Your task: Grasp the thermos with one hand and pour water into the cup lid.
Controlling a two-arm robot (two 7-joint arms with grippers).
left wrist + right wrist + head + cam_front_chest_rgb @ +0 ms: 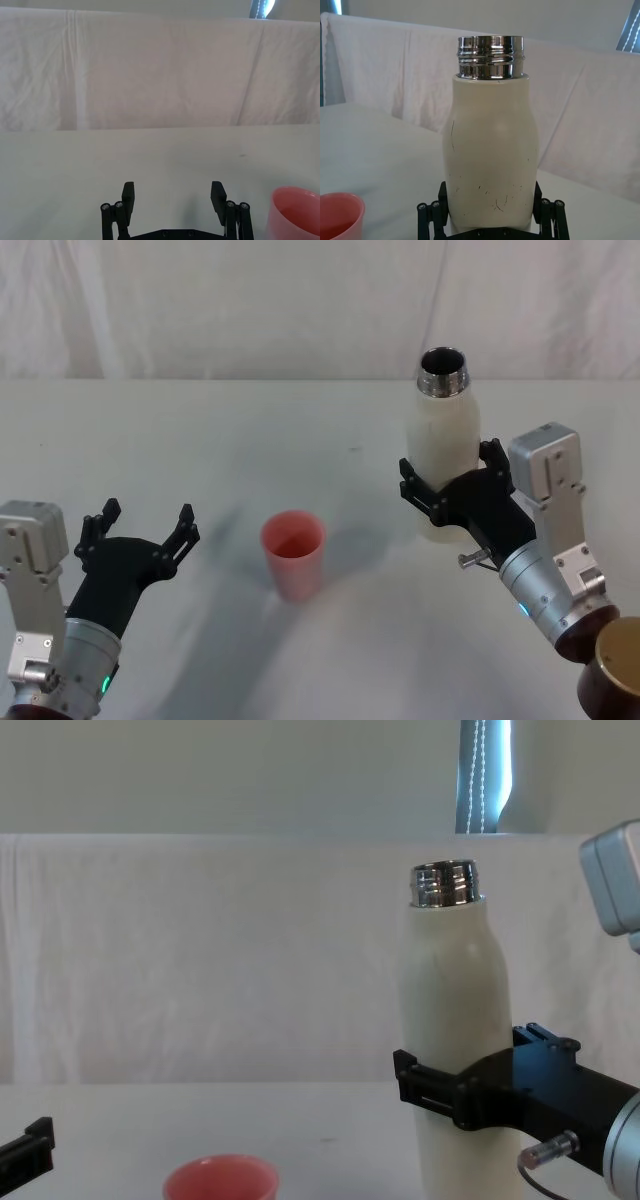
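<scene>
My left pincer rests low at the near left of the white bench, fingers spread, gripping nothing. The pink cup lid stands upright beside it, mid-bench. Farther right, my right pincer is clenched around the lower body of the upright thermos, its steel neck uncapped.

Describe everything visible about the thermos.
The thermos is a tall cream-white bottle with rounded shoulders and a shiny threaded steel neck, uncapped, its mouth open. Small dark scuffs mark its lower body. It stands upright on the white table, to the right of the pink cup lid. The right tool has its black fingers on either side of the lower body.
</scene>
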